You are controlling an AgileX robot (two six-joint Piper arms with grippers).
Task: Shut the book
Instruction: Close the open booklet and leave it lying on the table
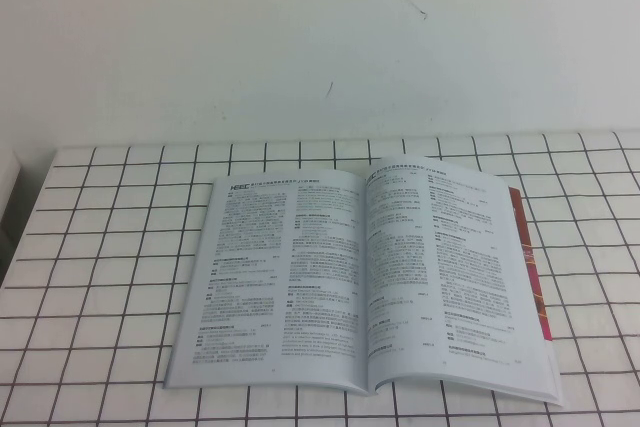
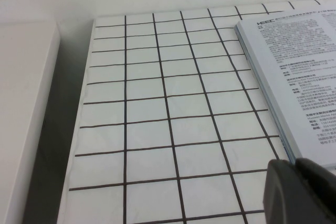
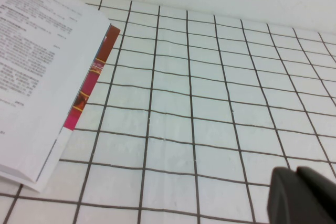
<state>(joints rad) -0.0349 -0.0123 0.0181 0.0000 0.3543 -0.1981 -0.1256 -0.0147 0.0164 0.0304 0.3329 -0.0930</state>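
Wall (image 1: 300, 37): plain white, standing behind the far edge of the worktop.
Worktop (image 1: 100, 247): white surface ruled with a dark square grid; it carries the book and nothing else that I can see.
Side surface (image 2: 26, 103): a plain white block beside the worktop's left edge, parted from it by a shadowed gap.
Book (image 1: 330, 247): lying open and face up near the middle of the worktop, a little to my right, reaching almost to the near edge; not yet closed.
Left page (image 1: 275, 277): flat, filled with small printed text, with a bold heading at its far corner.
Right page (image 1: 450, 277): also printed text, resting on a thicker stack of leaves than the left one.
Gutter (image 1: 361, 277): runs from the far side to the near side, slightly skewed against the grid lines.
Cover strip (image 1: 528, 267): a narrow red and pink band showing past the outer edge of the right page.
Left end effector (image 2: 299, 192): a dark body over the grid just beside the outer edge of the left page, not touching it; whether spread or pressed together I cannot tell.
Right end effector (image 3: 302, 195): a dark body over bare grid to the right of the book, well apart from the cover strip; its state I cannot tell.
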